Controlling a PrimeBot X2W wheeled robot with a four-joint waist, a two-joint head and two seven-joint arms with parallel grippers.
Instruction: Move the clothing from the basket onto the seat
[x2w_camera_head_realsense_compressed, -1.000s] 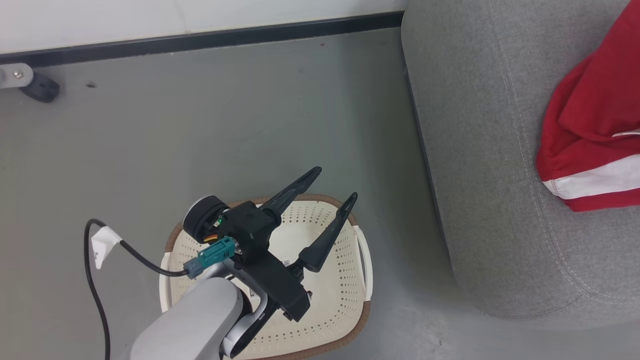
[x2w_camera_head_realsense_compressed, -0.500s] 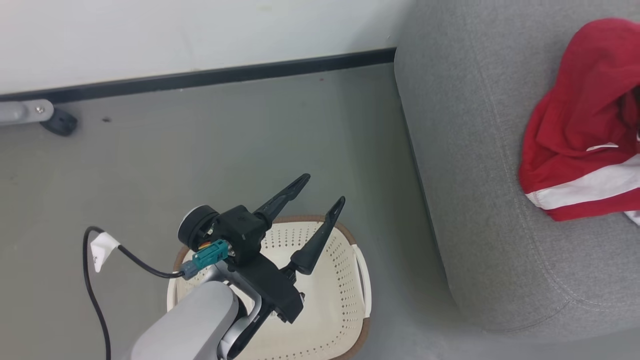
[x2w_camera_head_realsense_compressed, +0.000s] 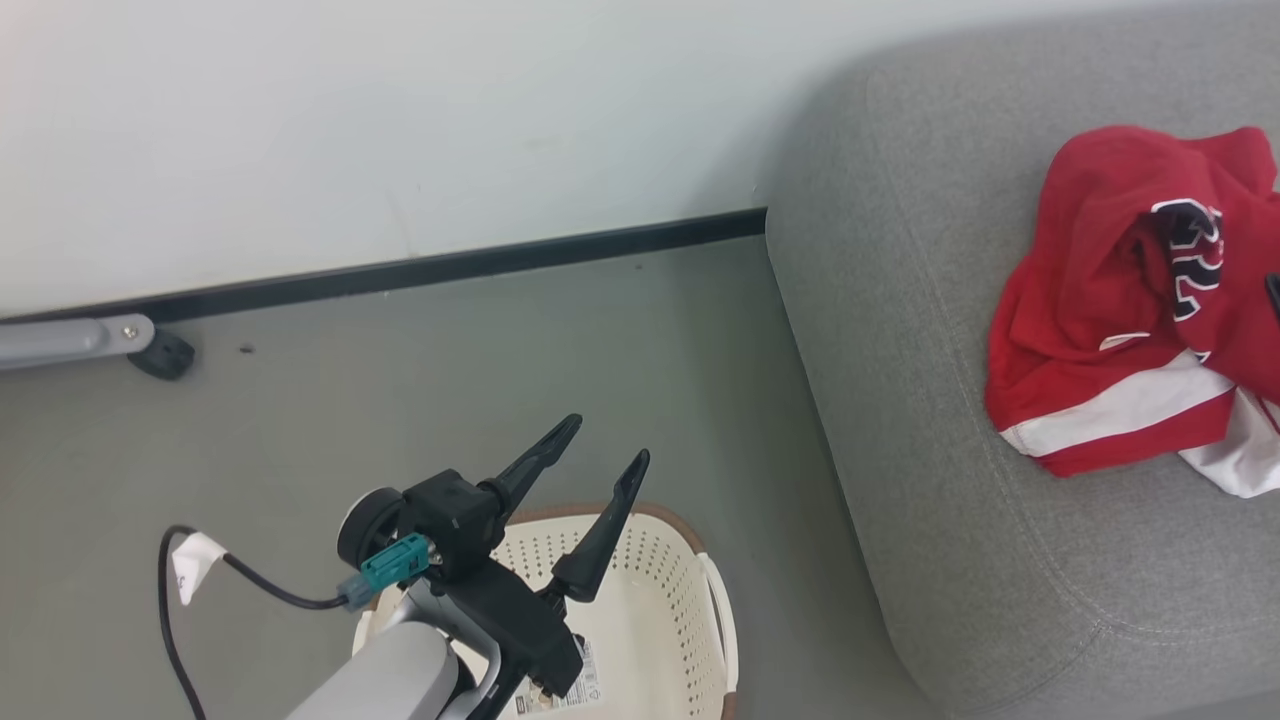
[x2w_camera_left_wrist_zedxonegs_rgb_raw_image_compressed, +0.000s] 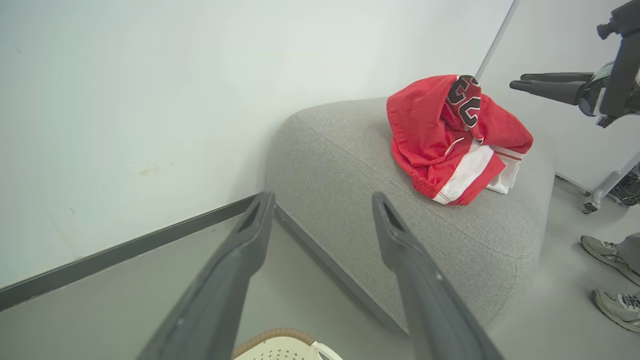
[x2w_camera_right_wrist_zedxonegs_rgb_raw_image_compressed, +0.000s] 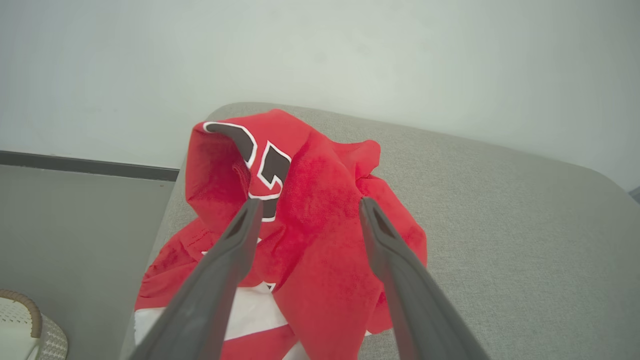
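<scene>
The red clothing (x2w_camera_head_realsense_compressed: 1100, 330) lies in a crumpled heap on the grey seat (x2w_camera_head_realsense_compressed: 900, 400), with white bands and dark lettering showing. My left gripper (x2w_camera_head_realsense_compressed: 608, 438) is open and holds nothing above the cream basket (x2w_camera_head_realsense_compressed: 690, 600), whose inside shows bare. In the left wrist view its fingers (x2w_camera_left_wrist_zedxonegs_rgb_raw_image_compressed: 322, 196) point toward the seat (x2w_camera_left_wrist_zedxonegs_rgb_raw_image_compressed: 350, 165) and the clothing (x2w_camera_left_wrist_zedxonegs_rgb_raw_image_compressed: 440, 135). There my right gripper (x2w_camera_left_wrist_zedxonegs_rgb_raw_image_compressed: 517, 81) hangs in the air just right of the heap. In the right wrist view my right gripper (x2w_camera_right_wrist_zedxonegs_rgb_raw_image_compressed: 311, 201) is open, with the clothing (x2w_camera_right_wrist_zedxonegs_rgb_raw_image_compressed: 320, 165) lying loose beyond its fingers.
A white wall with a dark baseboard (x2w_camera_head_realsense_compressed: 450, 265) runs behind the floor. A grey frame leg with a black foot (x2w_camera_head_realsense_compressed: 160, 355) stands at the left. A person's shoes (x2w_camera_left_wrist_zedxonegs_rgb_raw_image_compressed: 607, 252) and a castor stand (x2w_camera_left_wrist_zedxonegs_rgb_raw_image_compressed: 592, 205) are beyond the seat. A black cable (x2w_camera_head_realsense_compressed: 180, 640) trails by my left arm.
The head camera has tilted up, so more wall and less basket show. More of the clothing on the seat has come into view, with its dark lettering. My left gripper stays open over the basket.
</scene>
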